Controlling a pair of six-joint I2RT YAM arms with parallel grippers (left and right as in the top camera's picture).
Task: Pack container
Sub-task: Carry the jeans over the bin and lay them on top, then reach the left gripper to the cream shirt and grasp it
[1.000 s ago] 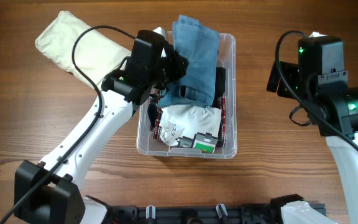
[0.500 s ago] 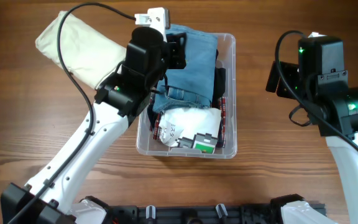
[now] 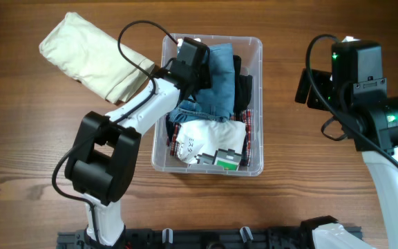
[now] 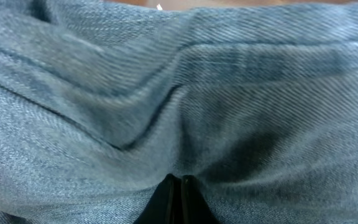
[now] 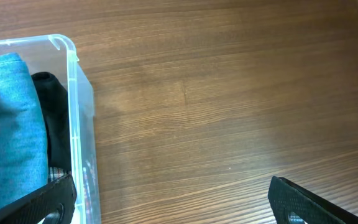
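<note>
The clear plastic container [image 3: 206, 170] stands mid-table and holds folded clothes. Folded blue jeans [image 3: 220, 79] lie on top in its far half. My left gripper [image 3: 193, 63] is shut and its tips press into the jeans' left part. In the left wrist view the closed black fingertips [image 4: 180, 190] touch the denim [image 4: 179, 93], which fills the frame, with no cloth between them. My right gripper [image 5: 173, 214] is open and empty over bare table to the right of the container [image 5: 74, 68]. From above it sticks out to the left of its wrist [image 3: 309, 88].
A cream folded garment [image 3: 92, 55] lies on the table left of the container's far corner. Inside the container are a white garment [image 3: 209, 135], a plaid one [image 3: 251, 128], a black one [image 3: 244, 86] and a green-black tag [image 3: 228, 158].
My left gripper has swung right and lowered onto the jeans in the container. The jeans now lie lower. The right arm has not moved.
</note>
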